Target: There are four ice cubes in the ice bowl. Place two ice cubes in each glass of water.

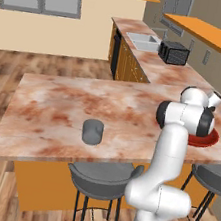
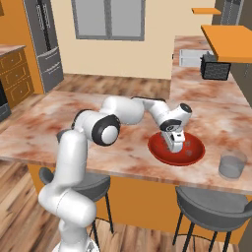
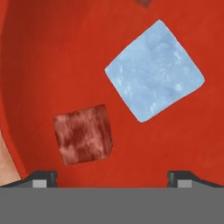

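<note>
Ur gripper (image 2: 176, 146): fingers spread wide, holding nothing | low inside red bowl (image 2: 194, 153) | pale blue ice cube (image 3: 154, 71) just ahead | glass (image 2: 232, 164) sits near bowl

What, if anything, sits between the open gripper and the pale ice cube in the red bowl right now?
Nothing visible. In the hand view the ice cube lies bare on the ice bowl floor ahead of the gripper, jaws wide open. A reddish see-through cube lies beside it, apart, not covering it.

Even, soft rendered light is filling the kitchen, the stools (image 1: 103, 178) are casting no sharp shadows, no glare is showing, and the hand view is looking slightly soft.
</note>
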